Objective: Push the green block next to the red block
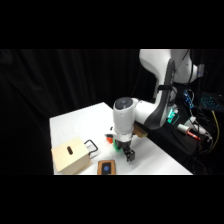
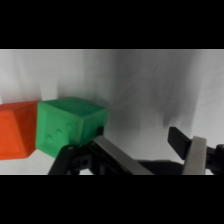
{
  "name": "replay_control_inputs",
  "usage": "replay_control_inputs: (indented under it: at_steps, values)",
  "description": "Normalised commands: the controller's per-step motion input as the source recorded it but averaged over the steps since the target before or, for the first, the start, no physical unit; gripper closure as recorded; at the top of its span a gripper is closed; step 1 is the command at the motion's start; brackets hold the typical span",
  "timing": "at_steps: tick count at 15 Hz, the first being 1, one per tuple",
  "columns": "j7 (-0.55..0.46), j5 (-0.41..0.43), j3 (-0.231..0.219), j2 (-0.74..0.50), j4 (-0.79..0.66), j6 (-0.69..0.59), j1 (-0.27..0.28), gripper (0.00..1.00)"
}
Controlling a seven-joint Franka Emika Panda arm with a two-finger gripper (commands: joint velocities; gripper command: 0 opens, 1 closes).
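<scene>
red block (image 2: 17,129) cut by left edge, green block (image 1: 116,145) partly hidden behind arm

A black curtain (image 1: 60,80) hangs behind the white table (image 1: 75,125), filling the scene from nine to twelve o'clock. At three o'clock, beside the table, a dark bench (image 1: 200,135) carries tangled cables (image 1: 192,127) and lit electronics (image 1: 207,102)
</scene>
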Motion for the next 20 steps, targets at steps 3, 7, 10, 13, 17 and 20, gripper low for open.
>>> replay_control_inputs:
  at_steps: [3,7,10,13,17,20]
  values:
    - [-0.03,-0.096,-0.11,-0.1,-0.09,0.06,-0.119,0.0]
    - [-0.06,-0.082,-0.047,-0.11,-0.09,0.03,-0.11,0.0]
    - [-0.2,-0.009,0.089,-0.2,-0.08,-0.17,-0.151,0.0]
    - [-0.35,0.065,0.201,-0.38,-0.07,-0.51,-0.203,0.0]
    - [-0.26,0.053,0.142,-0.44,0.0,-0.58,-0.124,0.0]
    - [-0.14,0.01,0.084,-0.41,0.07,-0.5,-0.068,0.0]
